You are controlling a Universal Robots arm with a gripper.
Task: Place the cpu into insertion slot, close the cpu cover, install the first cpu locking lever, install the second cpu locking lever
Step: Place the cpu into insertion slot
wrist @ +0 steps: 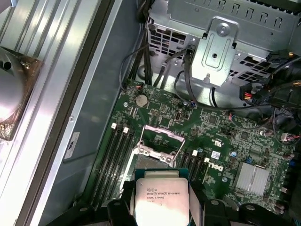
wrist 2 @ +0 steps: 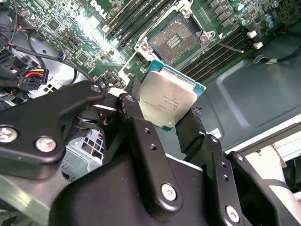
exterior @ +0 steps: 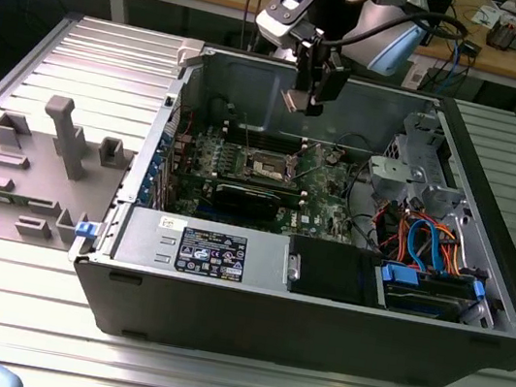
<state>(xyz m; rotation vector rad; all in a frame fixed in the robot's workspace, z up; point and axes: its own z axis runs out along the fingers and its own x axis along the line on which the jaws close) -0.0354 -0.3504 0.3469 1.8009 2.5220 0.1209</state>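
Two black fingers [wrist 2: 141, 136] of the gripper [wrist 2: 162, 113] are clamped on the cpu [wrist 2: 169, 100], one on each of two opposite edges. The chip's other two edges and its silver-grey top are free.

In the first wrist view the grasp reads the same: the cpu [wrist: 162, 197] sits flat between the sides of the gripper [wrist: 162, 209], in the air and clear of the green board [wrist: 221, 141].

The insertion slot [wrist: 156, 149] lies below the gripper and a little ahead of it, with its dark centre exposed. The cpu cover [wrist: 163, 133] appears raised at the slot edge farthest from the gripper. Long memory slots [wrist: 113, 155] run just beside the slot's rim on both flanks, so side room at board level is tight.

In the exterior view the gripper [exterior: 308, 93] hangs inside the open computer case [exterior: 315, 330], well above the board. The case walls and the drive cage [exterior: 419, 170] stand well apart from the gripper, with open room all round it. The case rests on a ribbed metal table [exterior: 23, 313].
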